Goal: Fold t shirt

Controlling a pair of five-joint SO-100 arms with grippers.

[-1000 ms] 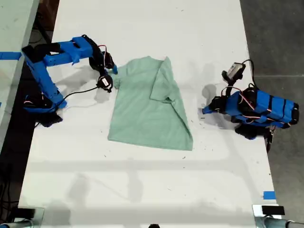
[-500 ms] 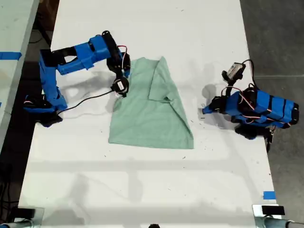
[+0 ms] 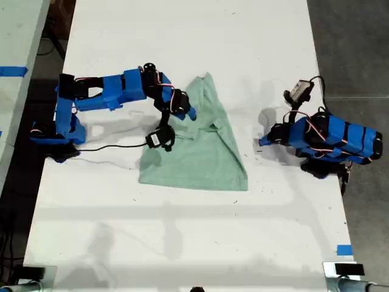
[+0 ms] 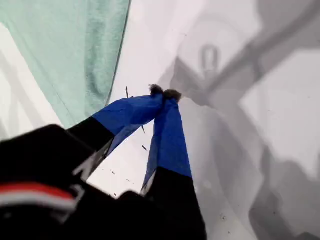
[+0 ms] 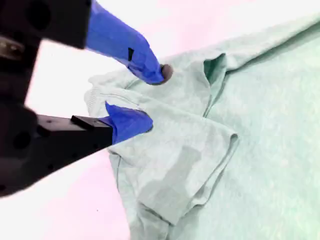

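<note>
Second gripper [image 5: 150,97] is out over the t shirt [image 3: 200,152], jaws spread, one fingertip [image 5: 162,73] above a bunched fold and the other just beside it; whether they touch the cloth, cannot tell. T shirt lies mid-table [image 3: 182,243], partly folded, with one flap turned over toward the exterior view's right. First gripper [image 4: 164,94] sits tucked low near the exterior view's right edge, tips pressed together on nothing, bare table beneath, shirt edge close by in its wrist view.

Plain mint-green t shirt [image 3: 203,152]; blue claws; seemingly white table [image 3: 182,243].
</note>
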